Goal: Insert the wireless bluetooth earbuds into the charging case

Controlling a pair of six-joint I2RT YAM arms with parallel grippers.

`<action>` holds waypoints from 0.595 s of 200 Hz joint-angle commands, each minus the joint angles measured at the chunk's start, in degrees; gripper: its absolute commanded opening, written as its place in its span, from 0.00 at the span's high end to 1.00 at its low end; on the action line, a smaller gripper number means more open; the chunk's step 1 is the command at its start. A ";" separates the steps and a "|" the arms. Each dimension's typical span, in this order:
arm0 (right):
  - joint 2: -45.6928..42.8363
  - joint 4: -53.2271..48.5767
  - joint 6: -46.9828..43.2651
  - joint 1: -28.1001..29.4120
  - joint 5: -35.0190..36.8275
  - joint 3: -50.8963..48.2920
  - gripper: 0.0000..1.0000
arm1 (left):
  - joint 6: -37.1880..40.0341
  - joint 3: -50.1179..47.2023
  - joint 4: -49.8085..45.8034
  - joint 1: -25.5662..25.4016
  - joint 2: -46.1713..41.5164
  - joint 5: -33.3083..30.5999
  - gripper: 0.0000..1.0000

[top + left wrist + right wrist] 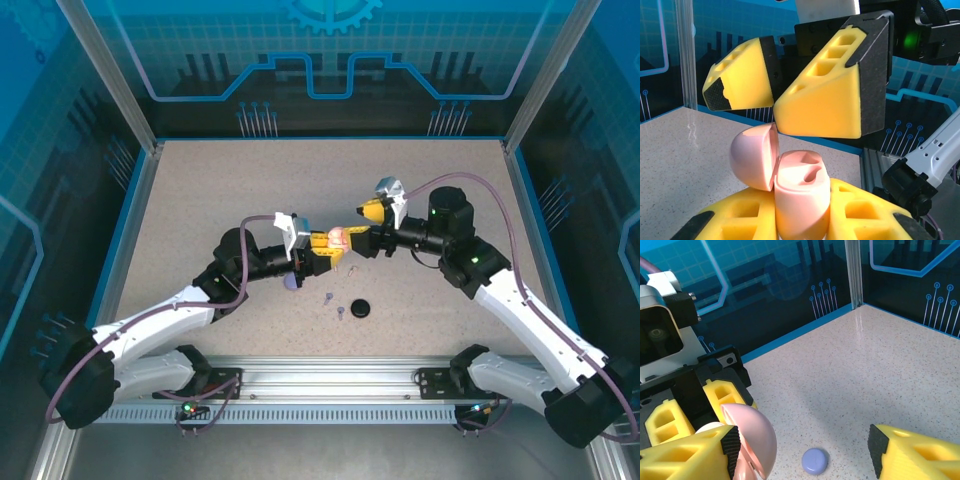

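Progress seems early: left fingers [730, 225] clamp the open pink case [802, 195], right fingers [825, 100] stand spread by its lid, while lilac earbuds [327, 297] lie on the counter [220, 200].

Pink case [802, 195]: base hidden between the left jaws, cut off at the picture's lower edge.
Lilac case [290, 283]: partly under left arm [250, 262].
Earbuds [327, 298] on desk [200, 200]: too small for detail.

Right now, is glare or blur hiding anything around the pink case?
Left wrist: pink case sharp, evenly lit; sheen on the table. Right wrist: glare streak by the far post, lilac case clear. Top external: loose earbuds too tiny for detail.
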 commanded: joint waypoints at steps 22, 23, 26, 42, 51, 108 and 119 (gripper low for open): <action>-0.59 0.11 0.88 -0.07 0.09 3.08 0.28 | 1.95 -0.29 -0.34 -0.28 -1.53 -0.26 0.95; -0.65 0.02 1.00 -0.08 0.10 3.10 0.28 | 1.97 -0.29 -0.39 -0.29 -1.54 -0.29 0.95; -0.78 -0.23 1.33 -0.22 0.26 3.33 0.28 | 2.10 -0.35 -0.52 -0.38 -1.54 -0.38 0.95; -1.61 -2.65 3.89 -1.33 2.65 4.16 0.26 | 2.55 -0.68 -1.28 -0.31 -1.95 -1.54 0.95; -2.22 -4.68 6.07 -2.50 5.31 4.36 0.25 | 2.76 -0.97 -1.74 -0.33 -2.35 -2.26 0.95; 0.96 -18.74 14.85 -7.54 17.00 3.31 0.29 | 4.58 -3.68 -3.81 -0.39 -6.95 -5.12 0.96; 3.48 -21.43 15.90 -7.48 18.46 3.33 0.34 | 4.88 -3.80 -4.42 -0.31 -7.96 -5.45 0.96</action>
